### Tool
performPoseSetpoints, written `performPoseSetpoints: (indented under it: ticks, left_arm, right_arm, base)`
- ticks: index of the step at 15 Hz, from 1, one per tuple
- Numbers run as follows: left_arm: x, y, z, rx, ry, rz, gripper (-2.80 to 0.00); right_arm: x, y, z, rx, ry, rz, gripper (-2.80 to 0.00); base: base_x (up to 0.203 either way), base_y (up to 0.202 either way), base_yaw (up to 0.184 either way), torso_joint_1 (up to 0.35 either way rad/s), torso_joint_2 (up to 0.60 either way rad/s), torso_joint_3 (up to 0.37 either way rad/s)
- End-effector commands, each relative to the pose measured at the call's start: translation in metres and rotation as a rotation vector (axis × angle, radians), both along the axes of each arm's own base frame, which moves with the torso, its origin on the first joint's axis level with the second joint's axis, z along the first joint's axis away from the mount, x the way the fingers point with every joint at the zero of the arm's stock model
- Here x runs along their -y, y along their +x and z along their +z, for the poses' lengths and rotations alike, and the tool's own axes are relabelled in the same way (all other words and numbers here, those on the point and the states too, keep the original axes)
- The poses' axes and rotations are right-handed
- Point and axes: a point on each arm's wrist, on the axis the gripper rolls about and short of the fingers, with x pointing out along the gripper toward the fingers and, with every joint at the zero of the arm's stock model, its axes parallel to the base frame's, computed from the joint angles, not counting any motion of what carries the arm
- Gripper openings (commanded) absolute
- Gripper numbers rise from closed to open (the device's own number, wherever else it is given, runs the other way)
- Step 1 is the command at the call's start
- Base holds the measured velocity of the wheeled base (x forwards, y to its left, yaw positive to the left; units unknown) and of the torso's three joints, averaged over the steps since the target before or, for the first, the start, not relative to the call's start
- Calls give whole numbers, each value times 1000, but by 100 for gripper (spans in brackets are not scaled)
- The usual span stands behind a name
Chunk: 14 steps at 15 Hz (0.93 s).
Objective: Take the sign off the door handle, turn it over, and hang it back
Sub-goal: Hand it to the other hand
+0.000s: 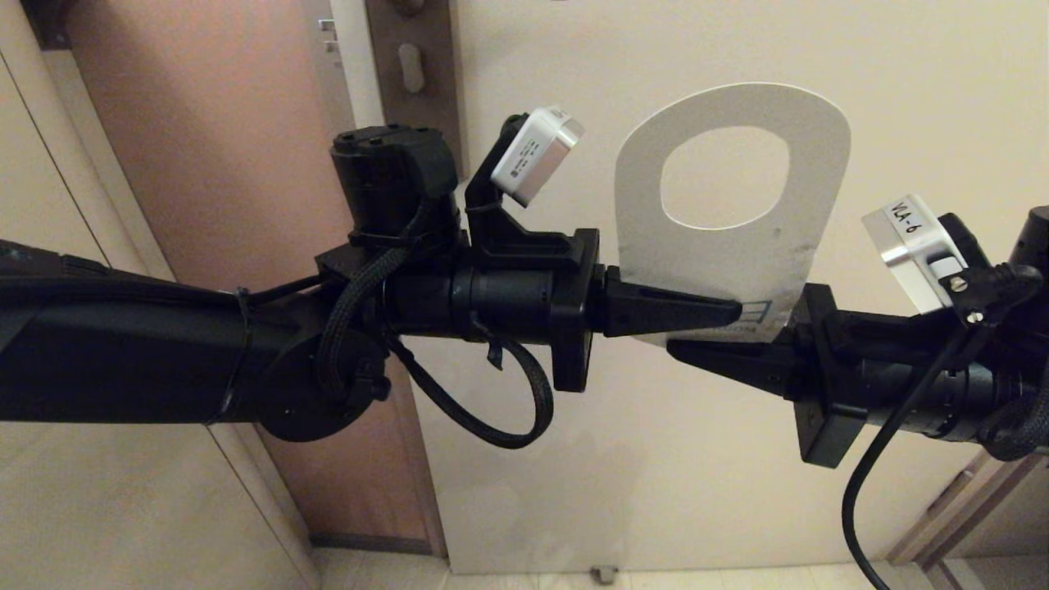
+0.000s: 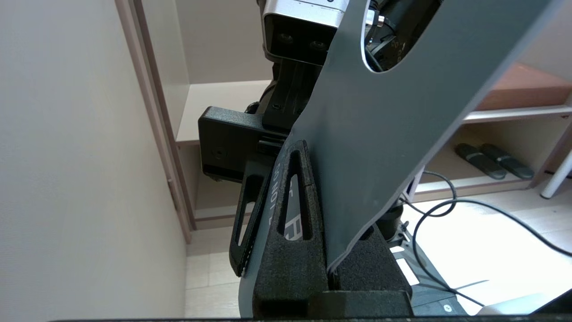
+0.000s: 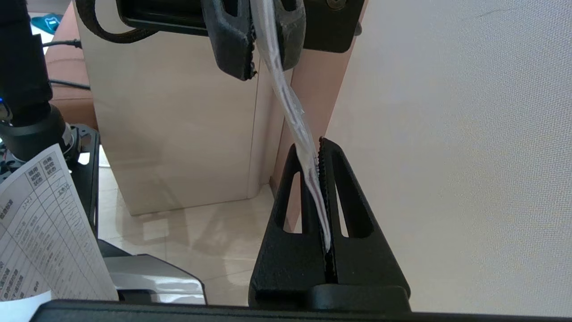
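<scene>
The sign (image 1: 729, 246) is off the door and stands upright in front of it, white face toward my head camera, oval hole on top. My left gripper (image 1: 732, 313) comes in from the left and is shut on the sign's lower end. My right gripper (image 1: 678, 347) comes in from the right, just below, and is shut on the same end. The left wrist view shows the teal face (image 2: 380, 134) with "DO NOT" lettering. The right wrist view shows the sign edge-on (image 3: 308, 179) between the right fingers. The door handle's brown backplate (image 1: 426, 90) is at upper left; its lever is almost out of view.
The cream door (image 1: 901, 98) stands close behind the sign. Silver latch bolts (image 1: 328, 37) sit on the door edge, with a reddish-brown panel (image 1: 221, 164) to their left. A shelf with dark slippers (image 2: 491, 161) and a loose cable (image 2: 447, 210) are on the right. A paper checklist (image 3: 40, 232) hangs on my base.
</scene>
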Motion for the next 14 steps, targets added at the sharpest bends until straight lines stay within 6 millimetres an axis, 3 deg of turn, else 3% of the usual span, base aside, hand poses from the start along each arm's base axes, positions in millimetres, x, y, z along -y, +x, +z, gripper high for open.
performPoseSetpoints:
  ticks: [1,8,14]
  left_arm:
    - [1,1,-1,0,0,-4,0]
    - [-6,5,1,-40,9,13,0]
    - [-36,17,-6,-60,29,98,0]
  right_arm:
    - [0,0,0,4,1,4,-280]
    - [0,-1,0,2,1,4,-280]
    - [0,-1,0,5,1,4,-280]
  base:
    - [0,0,0,0,0,0]
    - [0,0,0,0,0,0]
    - [0,0,0,0,0,0]
